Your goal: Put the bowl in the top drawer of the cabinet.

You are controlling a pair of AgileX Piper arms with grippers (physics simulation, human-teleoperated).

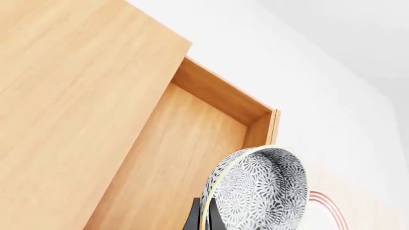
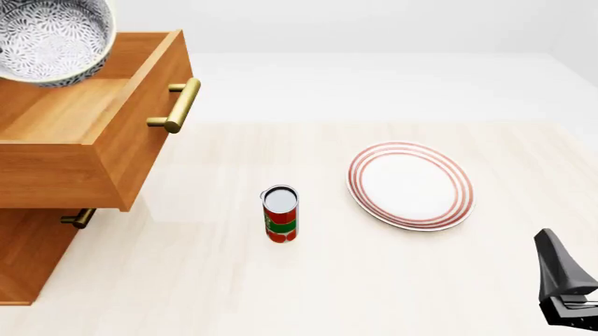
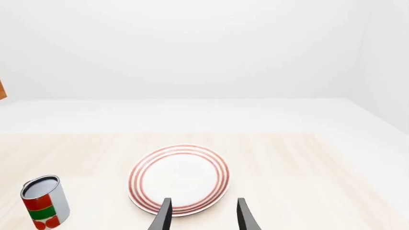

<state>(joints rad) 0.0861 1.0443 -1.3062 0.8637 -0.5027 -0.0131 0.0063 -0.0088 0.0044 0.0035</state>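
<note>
You have most of this job behind you. The top drawer [image 2: 89,126] of the cabinet [image 2: 33,255] stands pulled well out, its floor bare, and the bowl [image 2: 52,38] is up off the tabletop [image 2: 309,280], hanging above the drawer's rear part, not yet touching the wood. In the left wrist view the left gripper [image 1: 203,219] has its dark jaws pinched on the bowl's rim, one finger inside and one outside, so the bowl hangs tilted over the drawer floor.

What is left, by my reading: lower the bowl until it rests on the drawer floor, then let go and lift clear. The task does not ask you to close the drawer.

Your right gripper [image 3: 201,215] is far from the cabinet, with the plate [image 2: 411,185] between; its jaws stand apart and hold nothing. The can [image 2: 280,213] stands between plate and cabinet.
</note>
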